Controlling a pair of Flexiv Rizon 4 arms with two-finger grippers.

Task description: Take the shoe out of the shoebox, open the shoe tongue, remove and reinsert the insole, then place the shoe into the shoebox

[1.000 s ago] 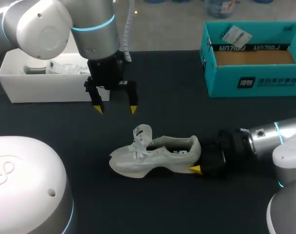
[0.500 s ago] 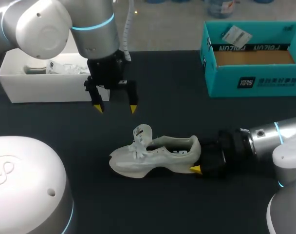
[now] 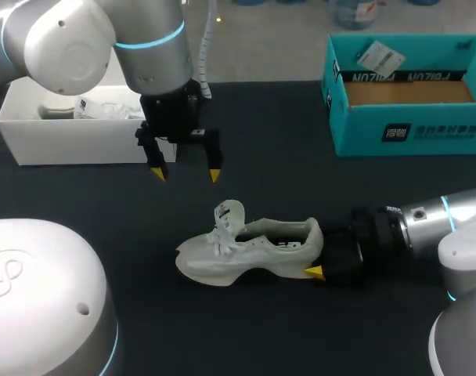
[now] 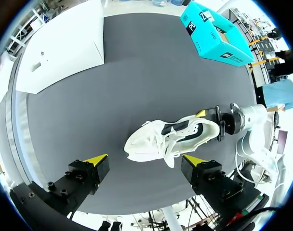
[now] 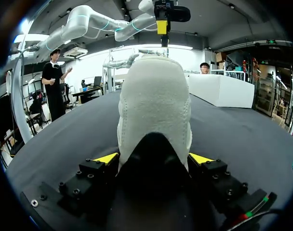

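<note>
White shoe [image 3: 250,251] sitting upright on dark tabletop [image 3: 301,172], out of teal shoebox [image 3: 406,94], which is standing open well beyond shoe's heel end. Right claw [image 3: 317,251] pinching shoe's heel from both sides, likely steadying it for tongue and insole work. Left claw [image 3: 185,175] hanging spread wide just beyond shoe's laces, touching nothing, seemingly lining up on upstanding tongue. White box [image 3: 81,133] lying farther off past shoe's toe.

Left gripper [image 3: 186,175] hanging with tips down, fingers spread wide, right gripper [image 5: 154,158] low and level, fingers pressed against both sides of shoe [image 3: 238,251] heel
</note>
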